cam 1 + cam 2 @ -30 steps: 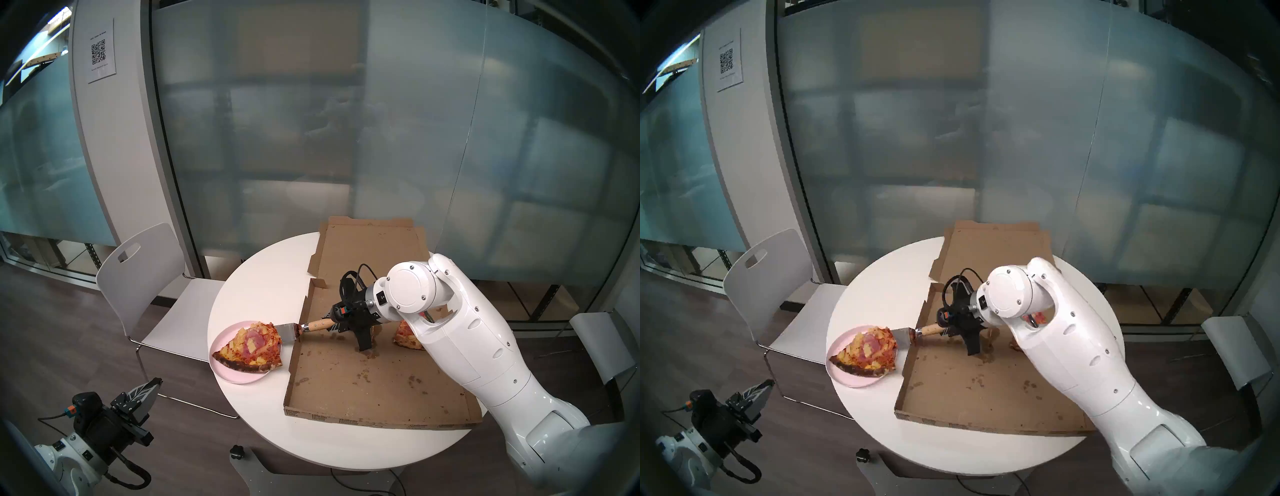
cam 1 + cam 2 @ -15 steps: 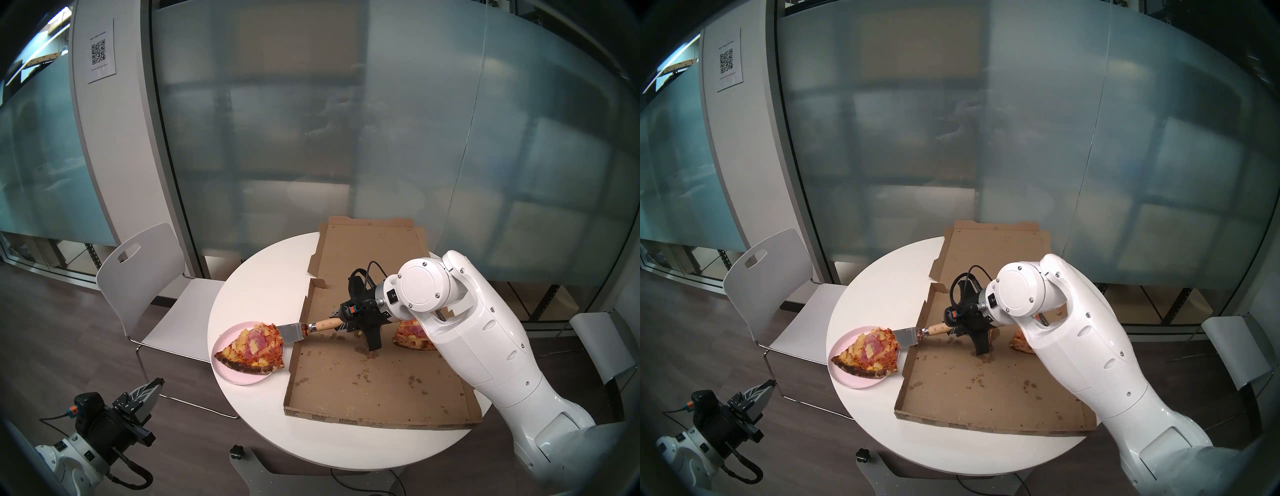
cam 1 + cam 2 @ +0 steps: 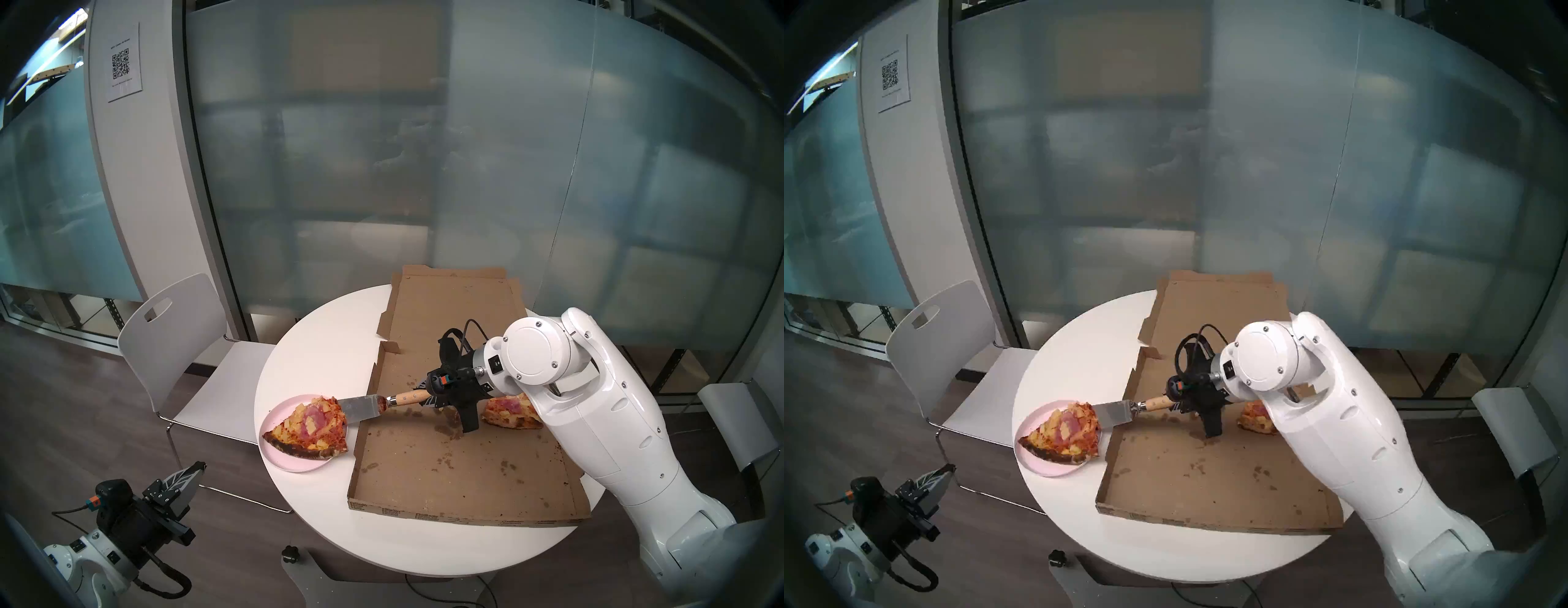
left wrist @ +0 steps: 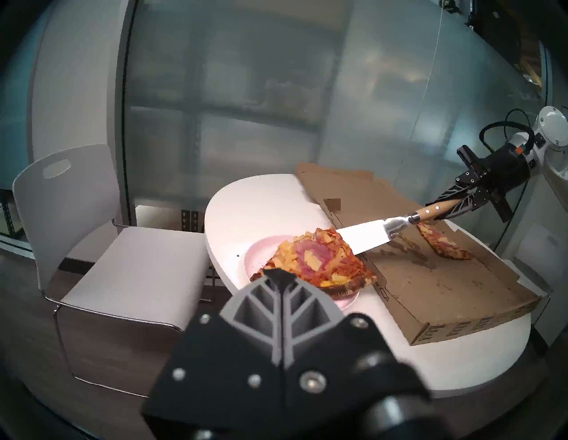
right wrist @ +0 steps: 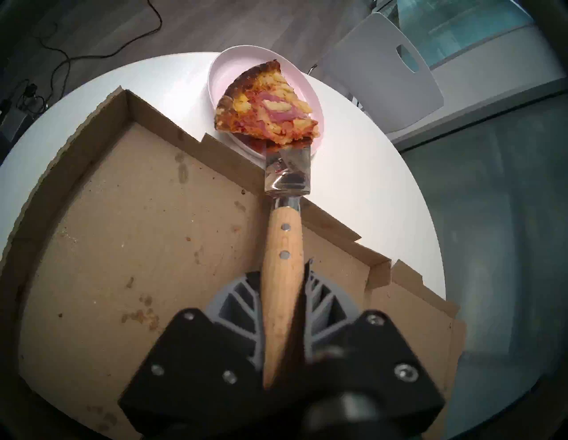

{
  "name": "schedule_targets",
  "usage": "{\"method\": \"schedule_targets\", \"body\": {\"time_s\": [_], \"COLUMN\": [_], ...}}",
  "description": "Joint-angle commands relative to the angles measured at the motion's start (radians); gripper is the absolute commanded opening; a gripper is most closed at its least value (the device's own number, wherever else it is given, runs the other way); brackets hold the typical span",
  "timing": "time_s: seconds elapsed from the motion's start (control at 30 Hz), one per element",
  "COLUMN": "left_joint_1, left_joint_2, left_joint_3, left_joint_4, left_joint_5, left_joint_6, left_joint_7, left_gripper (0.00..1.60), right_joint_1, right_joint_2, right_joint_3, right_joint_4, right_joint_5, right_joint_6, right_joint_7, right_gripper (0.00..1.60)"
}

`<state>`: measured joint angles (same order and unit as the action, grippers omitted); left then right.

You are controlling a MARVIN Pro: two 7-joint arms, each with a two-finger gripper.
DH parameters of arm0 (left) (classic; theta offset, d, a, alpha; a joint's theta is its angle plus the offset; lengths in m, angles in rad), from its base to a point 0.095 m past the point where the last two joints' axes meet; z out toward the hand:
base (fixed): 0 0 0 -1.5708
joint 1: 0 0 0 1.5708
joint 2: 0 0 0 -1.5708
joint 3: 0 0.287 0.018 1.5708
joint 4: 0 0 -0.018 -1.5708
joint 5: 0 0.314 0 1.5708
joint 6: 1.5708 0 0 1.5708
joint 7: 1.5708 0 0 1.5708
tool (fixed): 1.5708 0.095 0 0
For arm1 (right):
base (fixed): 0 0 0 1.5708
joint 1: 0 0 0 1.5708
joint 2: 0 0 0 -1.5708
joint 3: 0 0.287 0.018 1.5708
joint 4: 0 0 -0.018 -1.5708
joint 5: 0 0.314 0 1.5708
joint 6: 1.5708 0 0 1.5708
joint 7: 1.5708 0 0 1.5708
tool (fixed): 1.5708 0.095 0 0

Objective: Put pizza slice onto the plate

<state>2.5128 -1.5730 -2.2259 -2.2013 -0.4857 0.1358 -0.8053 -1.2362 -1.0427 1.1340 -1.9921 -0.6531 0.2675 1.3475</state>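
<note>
Your left pincer [image 3: 186,475] hung pressed together, beside the surface [image 3: 322,356]. The pizza slice [image 3: 307,426] lay on the plate [image 3: 292,465], its tip over the spatula [image 3: 360,408]. Your right pincer [image 3: 426,392] pinched the handle; you should have slid it out flat and slowly.
</note>
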Motion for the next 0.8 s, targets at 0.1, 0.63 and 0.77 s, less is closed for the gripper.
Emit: {"method": "schedule_targets", "body": {"time_s": [0.1,0.63,0.77], "left_joint_1": [-0.007,0.018,0.028], "left_joint_2": [0.0,-0.031,-0.045], "left_joint_3": [0.009,-0.007,0.002], "left_joint_4": [-0.046,-0.134,-0.158], "left_joint_5": [0.001,-0.039,-0.042], "left_joint_6": [0.017,0.049,0.05], "left_joint_7": [0.009,-0.012,-0.022], "left_gripper": [0.0,0.0,0.0], "right_joint_1": [-0.041,-0.146,-0.189], "right_joint_2": [0.038,0.101,0.113], "right_joint_3": [0.063,0.196,0.253], "right_joint_4": [-0.077,-0.17,-0.185], "right_joint_5": [0.029,0.091,0.124], "right_joint_6": [0.01,0.05,0.066], "right_joint_7": [-0.002,0.006,0.006], "right_gripper": [0.0,0.0,0.0]}}
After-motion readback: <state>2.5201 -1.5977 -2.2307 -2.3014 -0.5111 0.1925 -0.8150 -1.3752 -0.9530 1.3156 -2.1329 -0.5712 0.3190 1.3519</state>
